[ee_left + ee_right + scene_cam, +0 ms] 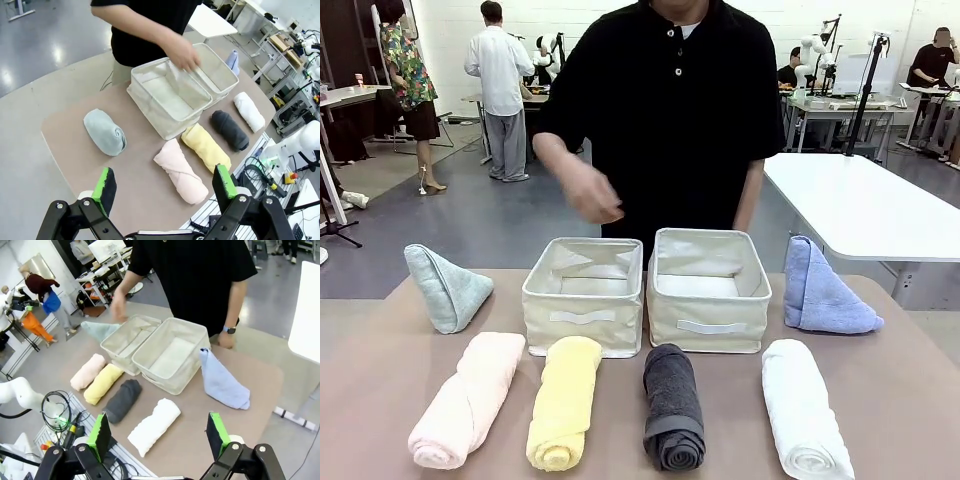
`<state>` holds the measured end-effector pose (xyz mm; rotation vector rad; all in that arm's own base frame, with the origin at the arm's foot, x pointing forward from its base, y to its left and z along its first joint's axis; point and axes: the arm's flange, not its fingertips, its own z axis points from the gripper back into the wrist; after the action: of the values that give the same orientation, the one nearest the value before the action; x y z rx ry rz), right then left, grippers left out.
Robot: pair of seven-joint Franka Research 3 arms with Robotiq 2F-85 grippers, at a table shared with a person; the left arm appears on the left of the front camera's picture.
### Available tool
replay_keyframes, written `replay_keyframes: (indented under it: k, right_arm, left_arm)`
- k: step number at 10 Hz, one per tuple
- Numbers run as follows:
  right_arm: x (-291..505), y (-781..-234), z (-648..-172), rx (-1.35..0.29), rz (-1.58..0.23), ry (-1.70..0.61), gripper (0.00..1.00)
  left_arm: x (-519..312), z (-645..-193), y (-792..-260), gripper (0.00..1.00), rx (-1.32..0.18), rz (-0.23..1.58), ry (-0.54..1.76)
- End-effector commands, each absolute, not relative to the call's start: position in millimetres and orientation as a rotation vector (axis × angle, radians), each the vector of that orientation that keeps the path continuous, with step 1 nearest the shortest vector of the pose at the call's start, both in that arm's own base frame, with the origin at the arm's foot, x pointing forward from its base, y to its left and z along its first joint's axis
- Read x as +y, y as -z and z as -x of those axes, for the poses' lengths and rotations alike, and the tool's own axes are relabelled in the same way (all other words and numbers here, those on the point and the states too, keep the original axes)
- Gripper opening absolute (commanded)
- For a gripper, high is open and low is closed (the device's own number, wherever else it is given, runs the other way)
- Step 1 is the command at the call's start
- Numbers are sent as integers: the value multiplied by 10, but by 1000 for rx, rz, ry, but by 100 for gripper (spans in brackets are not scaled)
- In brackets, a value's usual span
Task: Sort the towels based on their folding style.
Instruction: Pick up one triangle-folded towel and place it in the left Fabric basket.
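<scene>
Left jaws & right jaws both stood wide open, holding nothing, above the near edge of the table; four rolled towels lay in a row on the robot's side, apart from each other: pink roll, yellow roll, dark grey roll, white roll; mint triangle sat beside the left bin, blue triangle beside the right bin; bins touching, no towels inside; person's hand hung over the left bin. Judged: terry light, soft, squashy; rolls prob. best pinched across the middle so they don't unwind; triangles by the thick folded edge, else they'd flop open.
</scene>
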<state>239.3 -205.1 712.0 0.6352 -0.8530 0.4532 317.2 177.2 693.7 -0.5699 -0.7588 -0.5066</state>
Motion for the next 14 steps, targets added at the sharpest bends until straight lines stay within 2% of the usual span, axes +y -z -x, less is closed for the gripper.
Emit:
replay_keyframes:
  k: [1, 9, 12, 14]
  right_arm:
    - [-2071, -7133, -2400, -851, -648, -476, 100]
    - [-2071, -7133, -2400, -851, -648, -476, 100]
    - [-2071, -7133, -2400, -851, -648, -476, 100]
    - [-2071, -7133, -2400, -851, -648, -476, 100]
  left_arm:
    - [1784, -3166, -6957, 100, -769, 584, 517]
    - [1774, -3172, -6945, 100, -760, 569, 507]
    - [1329, -3690, -6461, 100, -607, 148, 311]
    - [998, -3931, -6109, 100, -483, 85, 336]
